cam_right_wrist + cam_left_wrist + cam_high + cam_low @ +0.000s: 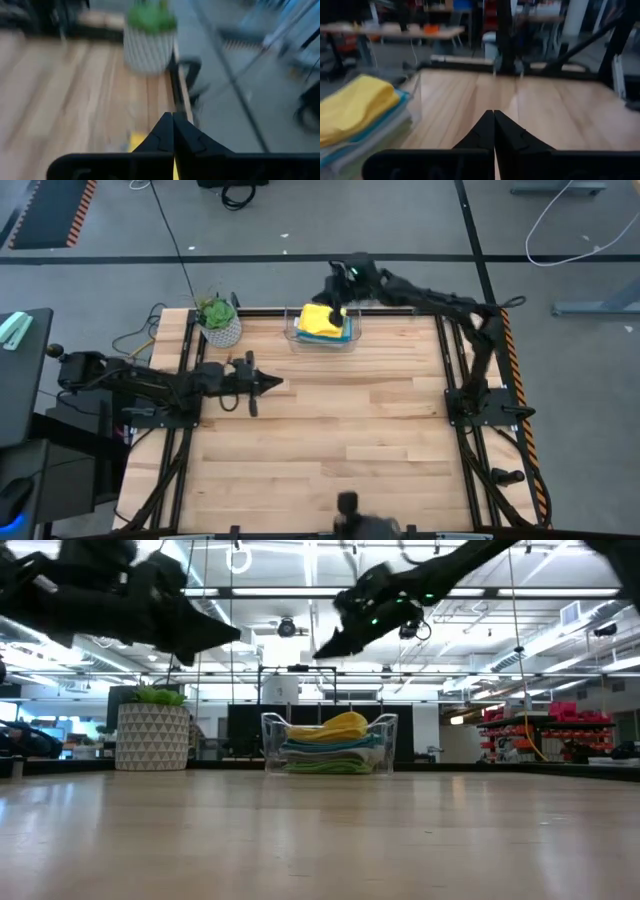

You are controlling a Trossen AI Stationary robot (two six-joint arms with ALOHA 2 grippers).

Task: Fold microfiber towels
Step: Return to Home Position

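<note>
The towels lie stacked in a clear plastic bin (320, 330) at the table's far edge: the yellow towel (319, 318) on top, the light blue (330, 743) under it, the green (328, 766) at the bottom; the pale grey one is not plain. The stack also shows in the left wrist view (350, 107). My right gripper (333, 288) is shut and empty, in the air above the bin's far side (322, 650). My left gripper (277, 384) is shut and empty, above the table's left half.
A green plant in a white patterned pot (219, 322) stands at the far left, beside the bin. The bare wooden tabletop (340, 440) stretches across the middle and near side. Dark frame rails (460, 370) run along the table's left and right edges.
</note>
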